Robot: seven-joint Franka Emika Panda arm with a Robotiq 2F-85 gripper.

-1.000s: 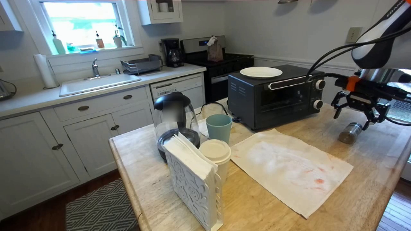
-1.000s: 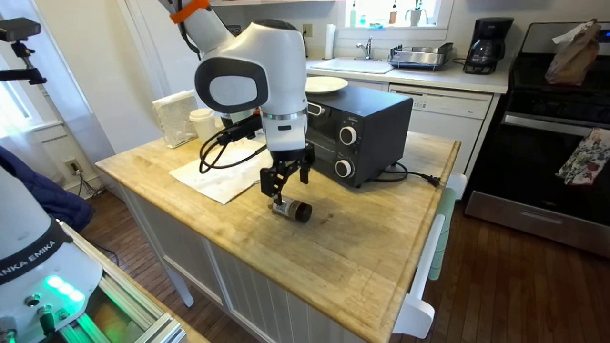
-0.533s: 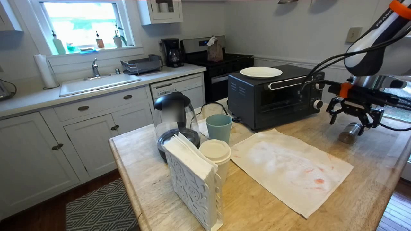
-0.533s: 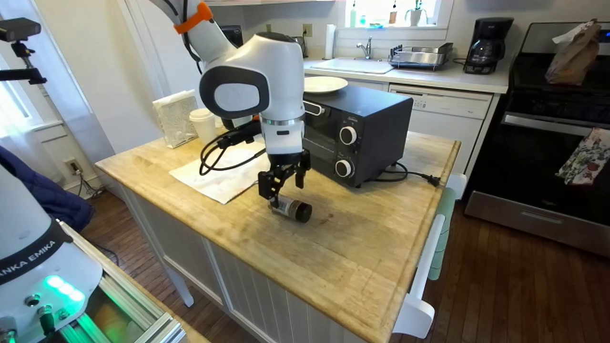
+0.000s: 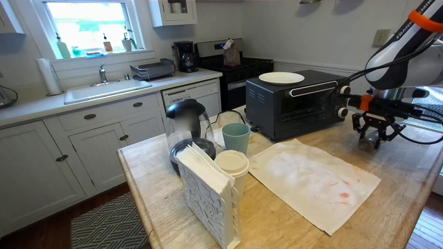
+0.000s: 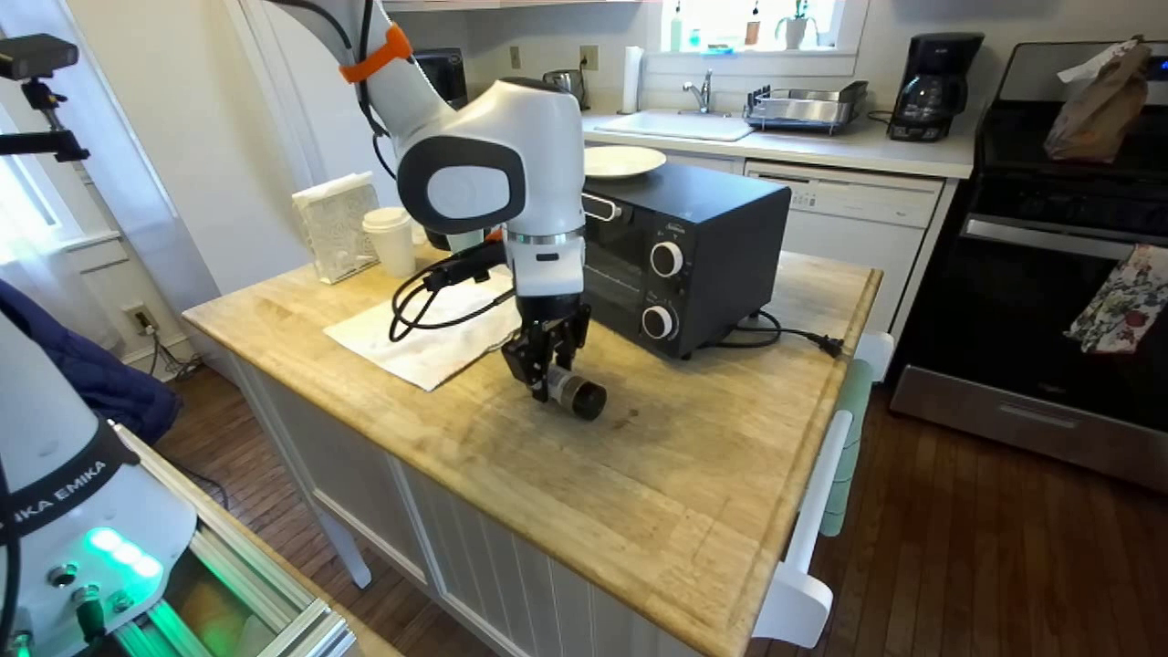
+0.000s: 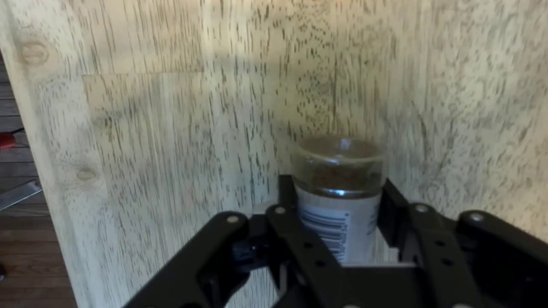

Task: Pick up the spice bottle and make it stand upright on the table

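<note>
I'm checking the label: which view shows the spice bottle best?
Wrist view: the spice bottle appears large, its barcode label facing the camera. Both exterior views show it smaller, partly hidden by the pincer, one end visible.

Daylight whitens the window (image 5: 90,26) over the sink (image 5: 107,91). White cabinets (image 5: 34,159) with dark pulls (image 5: 89,116) stand beneath a pale counter (image 5: 27,107), a white dishwasher (image 5: 193,93) built in near its end, a black stove (image 6: 1031,301) beside it. The walls (image 5: 294,38) are pale, with a wall plate (image 5: 381,37) set in one. A patterned rug (image 5: 107,221) lies on the brown wood floor (image 6: 995,547); in an exterior view, light glows at another window (image 6: 23,201).
</note>
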